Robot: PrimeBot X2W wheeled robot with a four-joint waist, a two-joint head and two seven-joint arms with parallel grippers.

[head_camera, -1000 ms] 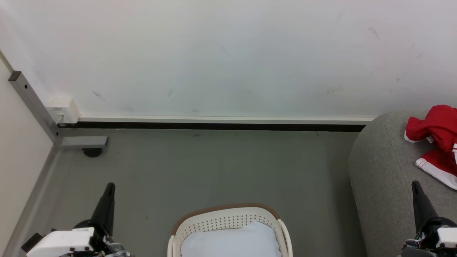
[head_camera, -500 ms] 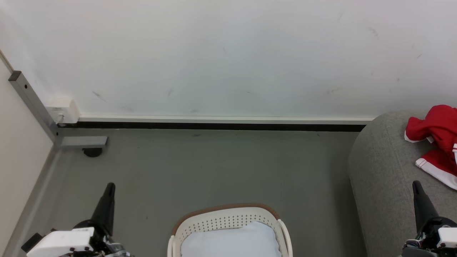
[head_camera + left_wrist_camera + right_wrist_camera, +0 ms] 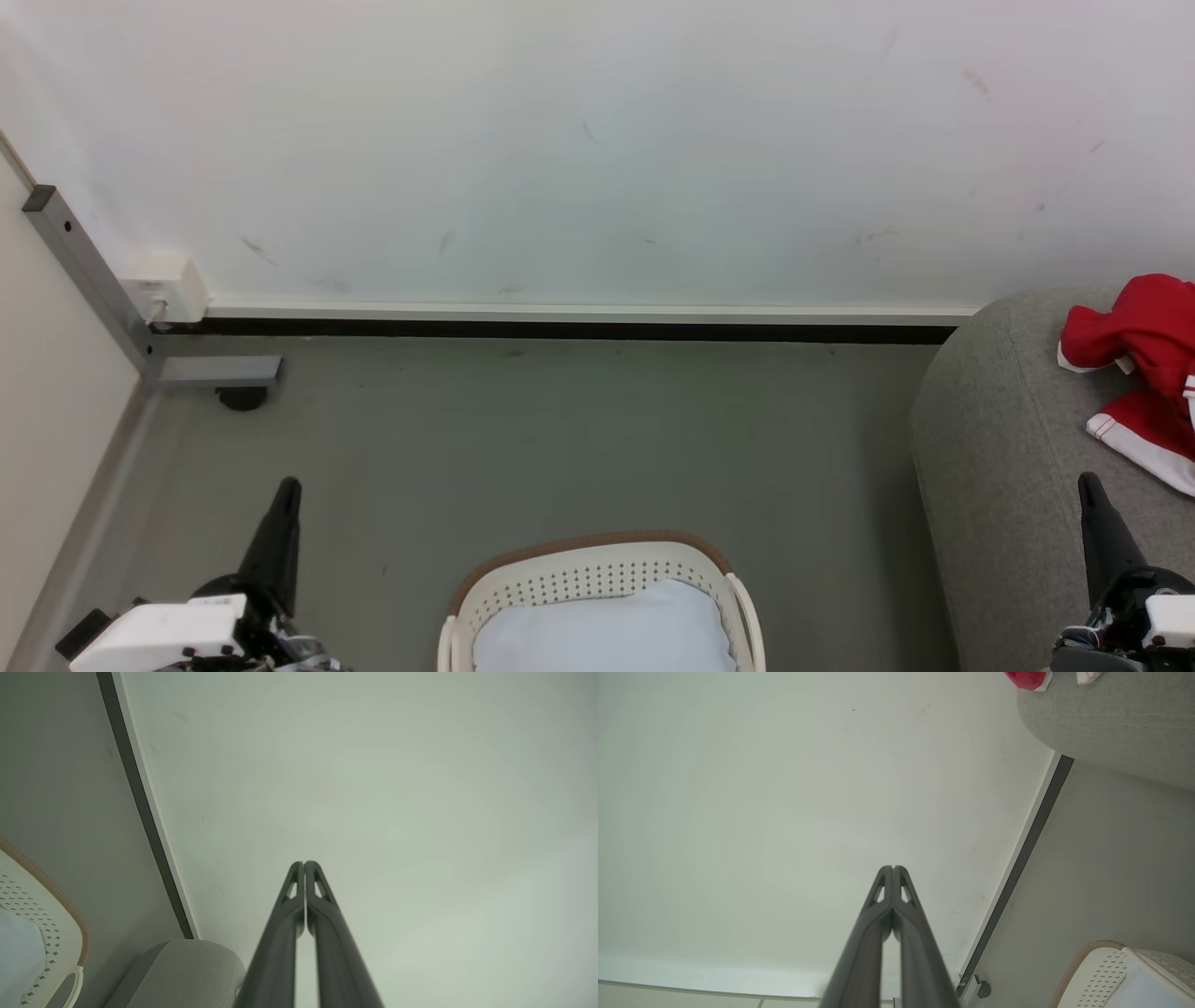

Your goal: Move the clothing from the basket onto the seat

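Red clothing [image 3: 1144, 369] with white trim lies crumpled on the grey seat [image 3: 999, 448] at the right edge of the head view; a scrap of the red clothing [image 3: 1024, 679] tops the seat [image 3: 1111, 728] in the right wrist view. The white basket [image 3: 597, 571] with its brown rim stands on the floor at bottom centre, and inside it I see just a pale cloth liner [image 3: 602, 630]. My left gripper [image 3: 288, 490] is shut and empty at lower left. My right gripper [image 3: 1088, 485] is shut and empty beside the seat's front. Both point at the wall.
A white wall with a dark skirting strip [image 3: 560, 329] runs behind the grey floor [image 3: 560, 439]. A grey metal post [image 3: 84, 271] and foot [image 3: 219, 373] stand at the left corner. Open floor lies between the basket and the wall.
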